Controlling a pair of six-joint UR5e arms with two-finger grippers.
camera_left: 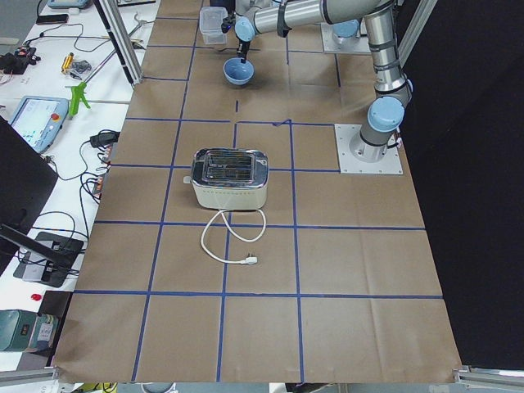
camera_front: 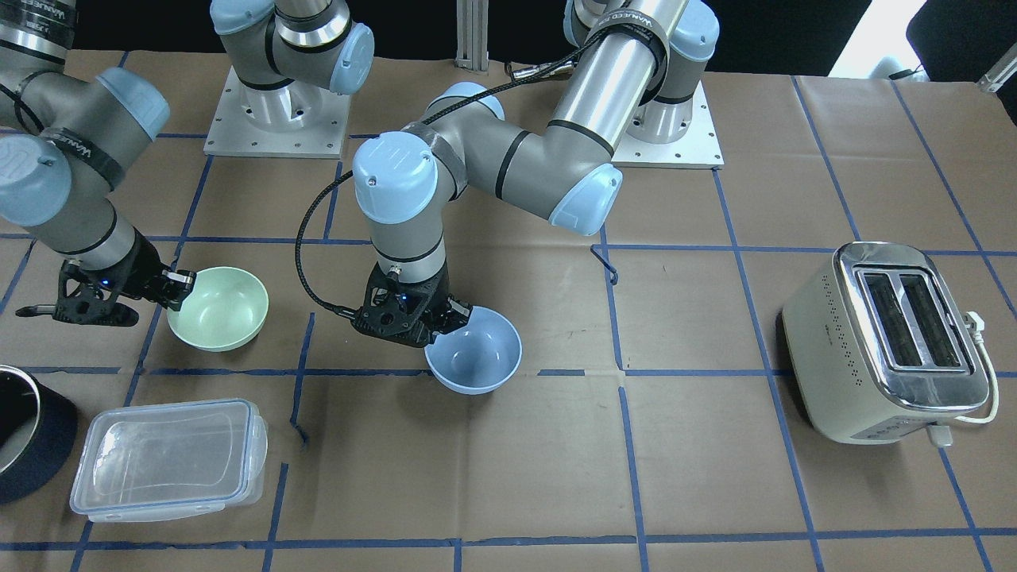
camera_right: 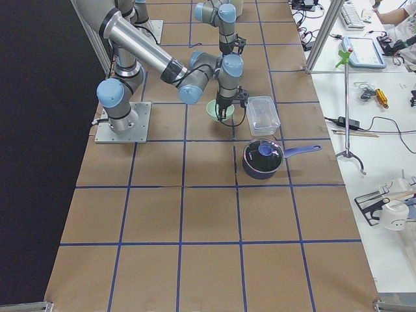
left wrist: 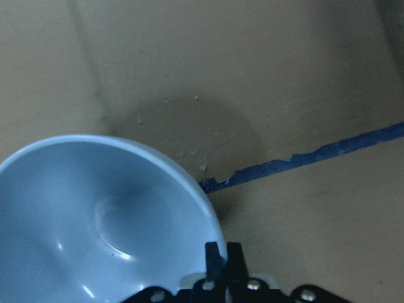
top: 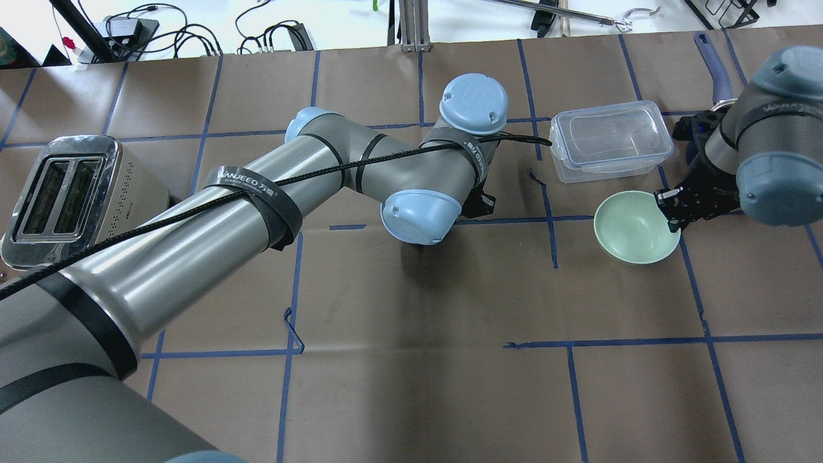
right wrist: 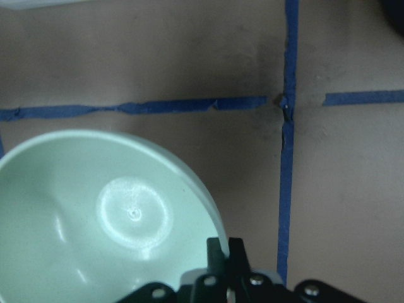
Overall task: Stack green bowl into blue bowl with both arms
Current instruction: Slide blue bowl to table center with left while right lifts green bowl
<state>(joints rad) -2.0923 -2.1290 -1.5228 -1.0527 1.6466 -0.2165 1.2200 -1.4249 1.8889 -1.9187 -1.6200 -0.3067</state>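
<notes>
The pale blue bowl [camera_front: 474, 351] is near the table's middle, tilted, and a shadow beyond it in the left wrist view suggests it is off the table. My left gripper [camera_front: 459, 318] is shut on its rim; the left wrist view shows the bowl [left wrist: 101, 221] with the fingers [left wrist: 215, 255] pinching its edge. The mint-green bowl [camera_front: 219, 307] is about one grid square away. My right gripper [camera_front: 181, 284] is shut on its rim, as the right wrist view shows [right wrist: 225, 249] on the bowl [right wrist: 107, 214]. In the overhead view my left arm hides the blue bowl; the green bowl [top: 635, 226] shows.
A clear lidded plastic container [camera_front: 169, 458] lies near the green bowl, on the operators' side. A dark pot [camera_front: 24, 437] stands beside it well in from the table's end. A cream and chrome toaster [camera_front: 886, 342] with a loose cord stands well in from the other end.
</notes>
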